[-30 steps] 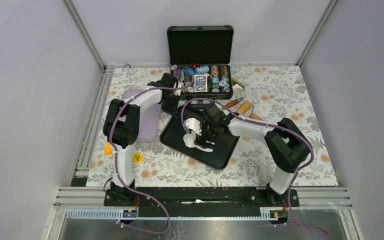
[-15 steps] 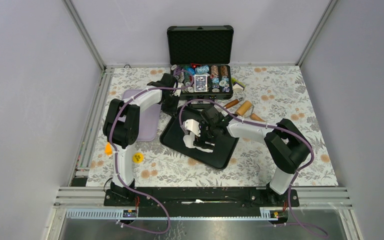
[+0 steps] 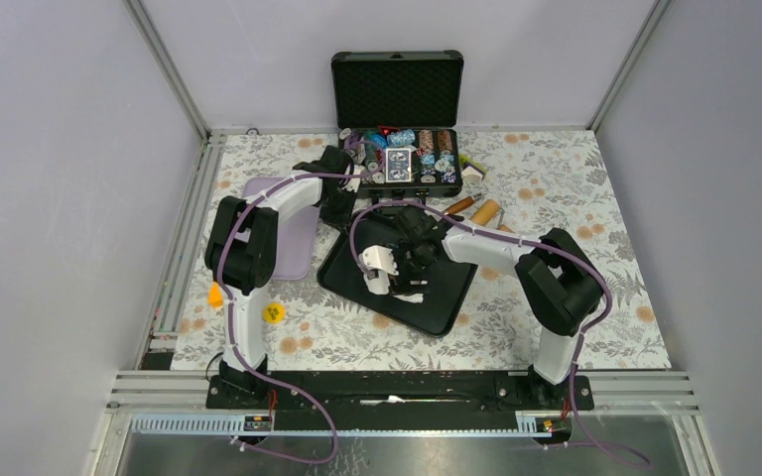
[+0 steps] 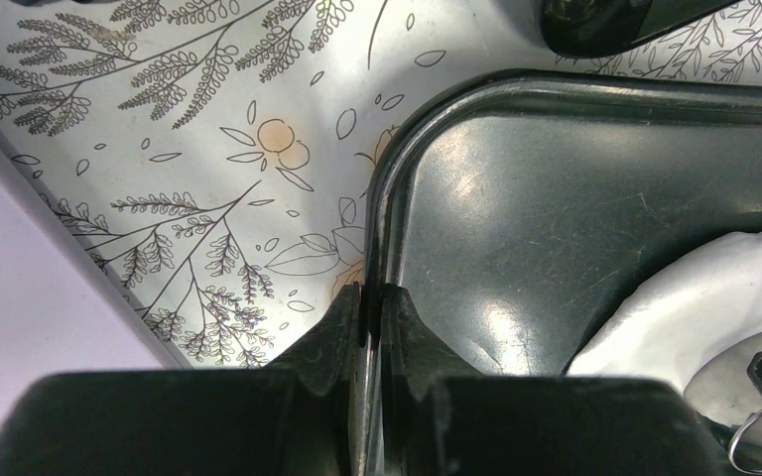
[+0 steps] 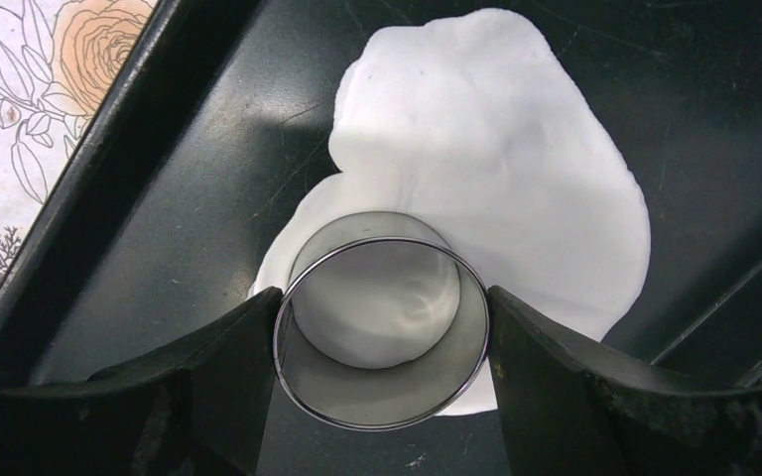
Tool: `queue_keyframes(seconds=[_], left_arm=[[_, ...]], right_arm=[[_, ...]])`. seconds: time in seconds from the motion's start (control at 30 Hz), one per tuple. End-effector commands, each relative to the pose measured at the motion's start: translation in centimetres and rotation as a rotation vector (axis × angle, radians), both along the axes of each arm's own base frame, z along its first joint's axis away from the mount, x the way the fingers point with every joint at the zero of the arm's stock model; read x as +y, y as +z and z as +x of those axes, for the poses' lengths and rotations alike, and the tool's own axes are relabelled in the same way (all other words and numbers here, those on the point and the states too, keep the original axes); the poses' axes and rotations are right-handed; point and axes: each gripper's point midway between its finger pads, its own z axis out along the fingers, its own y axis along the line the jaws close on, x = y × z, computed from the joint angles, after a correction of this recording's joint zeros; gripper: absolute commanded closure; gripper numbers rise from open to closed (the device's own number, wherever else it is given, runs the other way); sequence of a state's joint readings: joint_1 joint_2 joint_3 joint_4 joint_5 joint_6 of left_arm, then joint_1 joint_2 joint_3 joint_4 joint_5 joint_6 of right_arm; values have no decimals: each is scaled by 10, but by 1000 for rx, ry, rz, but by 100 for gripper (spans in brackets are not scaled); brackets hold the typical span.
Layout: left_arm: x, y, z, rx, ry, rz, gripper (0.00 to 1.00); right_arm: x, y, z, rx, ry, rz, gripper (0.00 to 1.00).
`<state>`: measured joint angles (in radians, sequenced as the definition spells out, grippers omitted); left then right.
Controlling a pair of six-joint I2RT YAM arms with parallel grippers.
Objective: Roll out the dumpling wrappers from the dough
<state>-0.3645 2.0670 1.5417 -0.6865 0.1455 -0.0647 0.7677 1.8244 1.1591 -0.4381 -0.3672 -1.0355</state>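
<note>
Your right jaws have turned a little in place over the tray (image 4: 516, 178), spread wide around the ring cutter (image 5: 387, 409) on the dough (image 5: 496, 169) inside it; left jaws pinch the tray's rim shut. No wrapper looks cut free yet.

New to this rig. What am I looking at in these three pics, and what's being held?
Two robot arms, bolted at a table's near edge. The wide picture comes from a fixed camera above and behind them; each close-up from a camera on one wrist. On the flowered cloth: a black tray, a lilac board, an open case of chips. The left tool is shut on the tray's rim. The right tool grips a steel ring cutter over the edge of the flat white dough in the tray.
</note>
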Motion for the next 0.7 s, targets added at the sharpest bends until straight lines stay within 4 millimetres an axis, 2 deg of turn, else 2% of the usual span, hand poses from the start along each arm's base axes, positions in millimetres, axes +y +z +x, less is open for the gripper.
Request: queue_keyframes(seconds=[0.0, 0.1, 0.23, 0.5, 0.67], left_arm=[[-2, -3, -1, -13, -3, 25, 100], [-1, -2, 0, -18, 12, 34, 100], [1, -2, 0, -19, 34, 42, 100], [6, 4, -3, -28, 65, 54, 100], [10, 1, -9, -17, 83, 68, 100]], right_arm=[[-25, -37, -45, 199, 101, -114, 56], [-25, -37, -47, 212, 87, -106, 57], [-25, -36, -49, 222, -15, -92, 57], [-31, -43, -38, 214, -325, -114, 61], [-35, -47, -35, 196, -446, -132, 62]])
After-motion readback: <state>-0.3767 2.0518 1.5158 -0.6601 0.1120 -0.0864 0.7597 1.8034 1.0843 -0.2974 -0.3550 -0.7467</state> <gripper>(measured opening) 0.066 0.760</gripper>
